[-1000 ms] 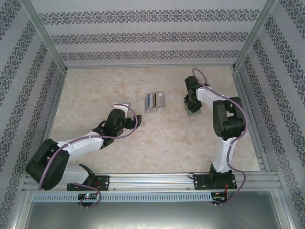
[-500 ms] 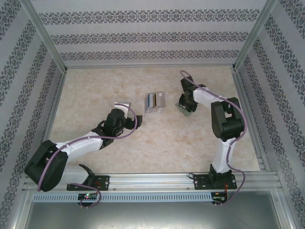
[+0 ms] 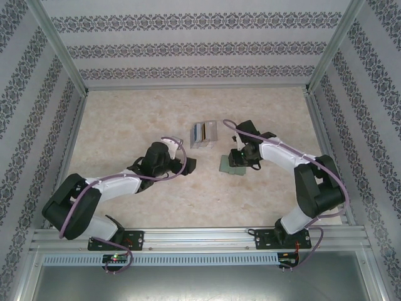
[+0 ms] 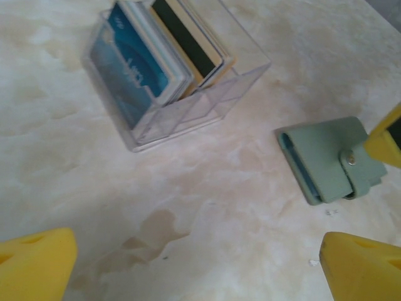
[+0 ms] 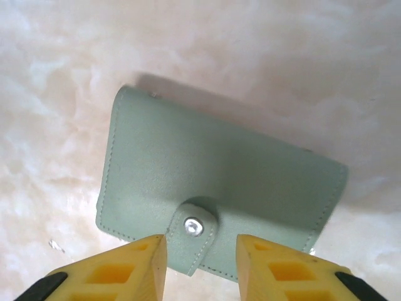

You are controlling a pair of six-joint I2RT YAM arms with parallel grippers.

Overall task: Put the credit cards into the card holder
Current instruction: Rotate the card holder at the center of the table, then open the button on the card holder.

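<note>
- The card holder lies shut on the desk, right of middle. The right pincer is released and straddles its snap tab.
- Best to pinch only the tab, then peel it upward.
- The left pincer is released and empty. The credit cards stand in the clear rack, far-left of the holder.
</note>
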